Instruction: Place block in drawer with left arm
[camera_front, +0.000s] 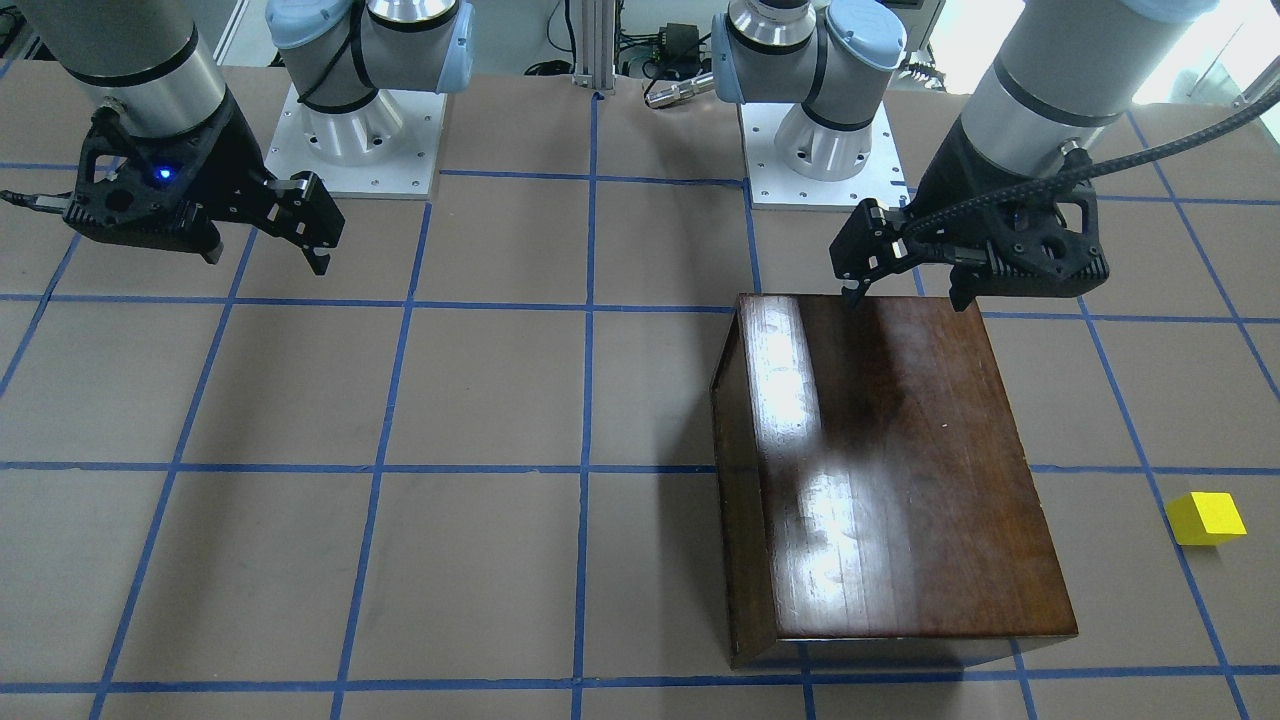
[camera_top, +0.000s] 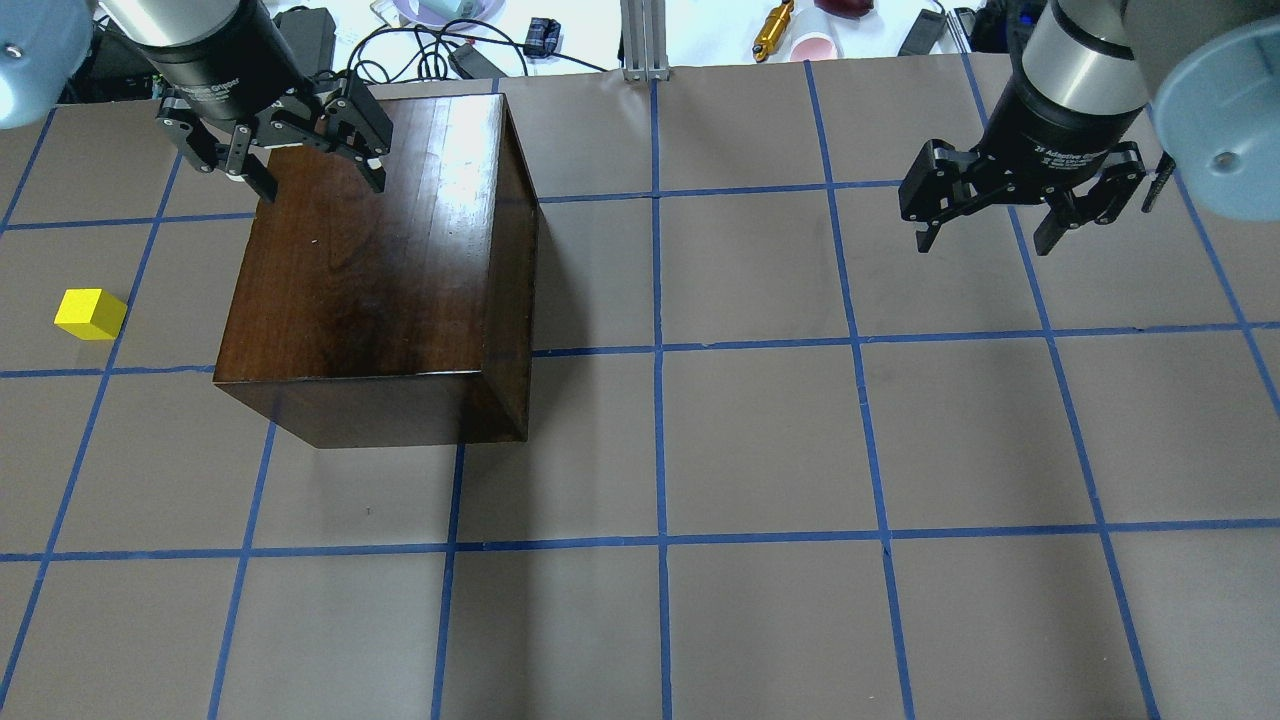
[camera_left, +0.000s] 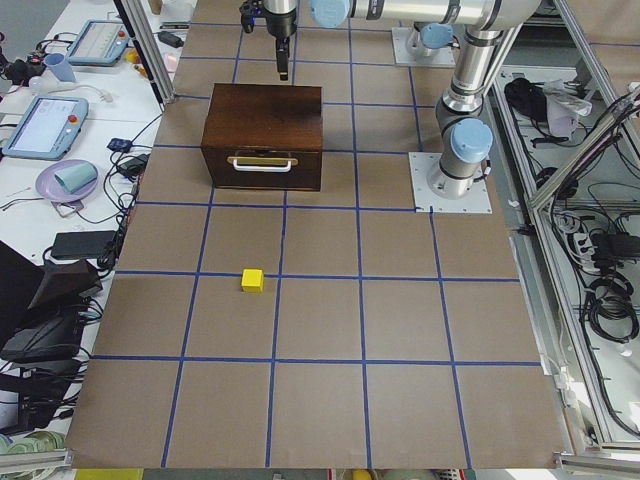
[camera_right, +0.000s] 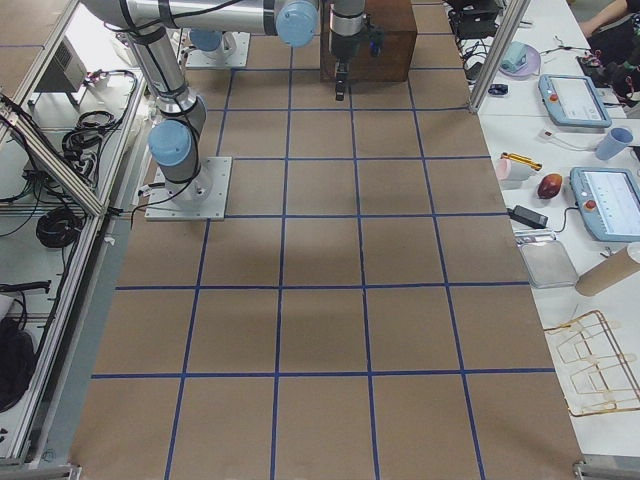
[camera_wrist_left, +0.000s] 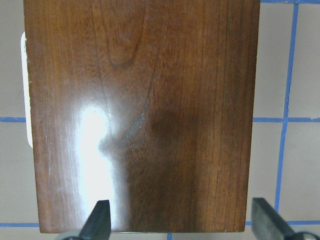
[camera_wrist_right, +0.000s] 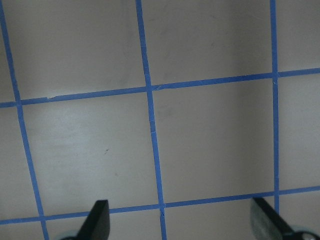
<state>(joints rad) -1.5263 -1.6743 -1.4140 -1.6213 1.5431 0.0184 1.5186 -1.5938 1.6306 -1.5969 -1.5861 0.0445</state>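
The yellow block (camera_top: 90, 313) lies on the table to the left of the dark-brown wooden box (camera_top: 370, 270), apart from it; it also shows in the front view (camera_front: 1205, 518) and the left side view (camera_left: 252, 281). The drawer (camera_left: 262, 163) is closed, and its front panel and metal pull face the block. My left gripper (camera_top: 322, 188), on the arm with the braided hose, hangs open and empty over the box's top. The left wrist view looks straight down on the box top (camera_wrist_left: 145, 110). My right gripper (camera_top: 985, 245) is open and empty over bare table.
The table (camera_top: 760, 450) is brown paper with a blue tape grid. Both arm bases (camera_front: 360, 130) stand at the robot's side of it. Cables, cups and tablets (camera_left: 45, 115) lie on the bench beyond the table's far edge.
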